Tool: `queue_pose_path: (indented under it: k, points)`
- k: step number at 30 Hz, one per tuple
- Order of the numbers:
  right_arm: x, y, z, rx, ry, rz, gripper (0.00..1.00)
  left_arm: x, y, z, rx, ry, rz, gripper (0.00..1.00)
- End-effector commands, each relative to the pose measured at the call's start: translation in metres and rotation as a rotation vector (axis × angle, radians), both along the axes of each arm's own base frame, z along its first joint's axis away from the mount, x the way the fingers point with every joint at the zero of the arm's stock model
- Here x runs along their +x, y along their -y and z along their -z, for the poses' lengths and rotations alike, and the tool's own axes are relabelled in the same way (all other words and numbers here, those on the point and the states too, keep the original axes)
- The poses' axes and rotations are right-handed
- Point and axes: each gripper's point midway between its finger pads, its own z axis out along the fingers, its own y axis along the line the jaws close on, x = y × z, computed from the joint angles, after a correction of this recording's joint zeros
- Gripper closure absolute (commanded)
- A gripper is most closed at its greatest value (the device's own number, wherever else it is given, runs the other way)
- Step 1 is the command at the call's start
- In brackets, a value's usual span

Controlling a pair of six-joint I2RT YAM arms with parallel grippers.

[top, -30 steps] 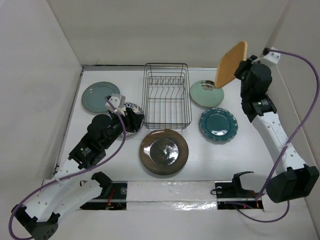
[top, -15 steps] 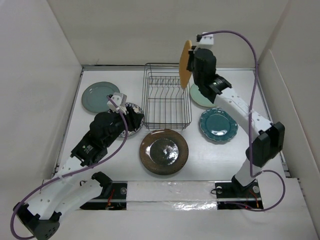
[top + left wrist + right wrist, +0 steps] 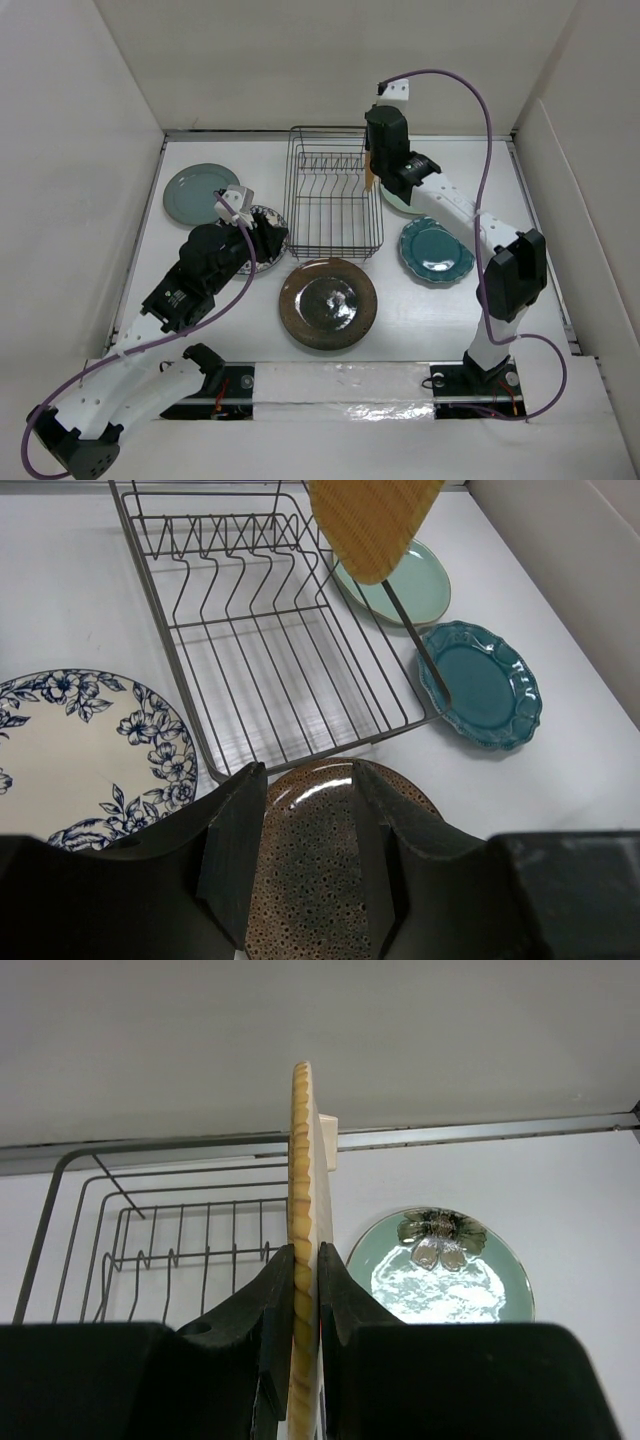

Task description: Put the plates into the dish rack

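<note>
From above, the right claw [image 3: 371, 172] grips the orange plate [image 3: 368, 180] on edge over the rack's [image 3: 334, 252] far right side.

Left wrist: the left claw [image 3: 305, 850] gapes empty, with the brown plate [image 3: 310, 900] showing between its fingers.

Right wrist: the fingers pinch the orange plate upright. The mint plate [image 3: 450, 1280] lies just right on the counter [image 3: 560, 1180].

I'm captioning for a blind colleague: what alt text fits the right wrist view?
The right gripper clamps an orange-tan round plate upright, seen edge-on. A black wire dish rack sits beyond it on the left; a pale mint plate lies flat on the right.
</note>
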Motion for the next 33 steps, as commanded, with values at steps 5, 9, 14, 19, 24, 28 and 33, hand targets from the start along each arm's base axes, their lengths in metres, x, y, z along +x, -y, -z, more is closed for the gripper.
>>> queue_pose_path:
  k: [5, 9, 14, 19, 24, 28, 33]
  points:
    - [0.009, 0.005, -0.056, 0.153, 0.216, 0.068, 1.0, 0.002, 0.003, -0.01, -0.025, 0.041, 0.01, 0.63]
    - [0.021, -0.004, -0.042, 0.147, 0.205, 0.065, 1.0, 0.003, 0.003, -0.009, -0.023, 0.039, 0.008, 0.63]
    - [0.028, -0.008, -0.025, 0.133, 0.179, 0.071, 1.0, 0.004, 0.002, -0.005, -0.018, 0.031, 0.002, 0.63]
    - [0.025, -0.01, -0.012, 0.126, 0.168, 0.075, 1.0, 0.004, 0.003, -0.005, -0.017, 0.03, 0.005, 0.63]
    - [0.024, -0.012, -0.001, 0.125, 0.154, 0.061, 1.0, 0.004, 0.004, -0.005, -0.018, 0.029, 0.01, 0.63]
    - [0.023, -0.021, 0.029, 0.122, 0.108, 0.041, 1.0, 0.004, 0.005, -0.004, -0.017, 0.028, 0.013, 0.63]
    - [0.018, -0.025, 0.066, 0.138, 0.052, 0.048, 1.0, 0.004, 0.005, -0.005, -0.021, 0.029, 0.015, 0.63]
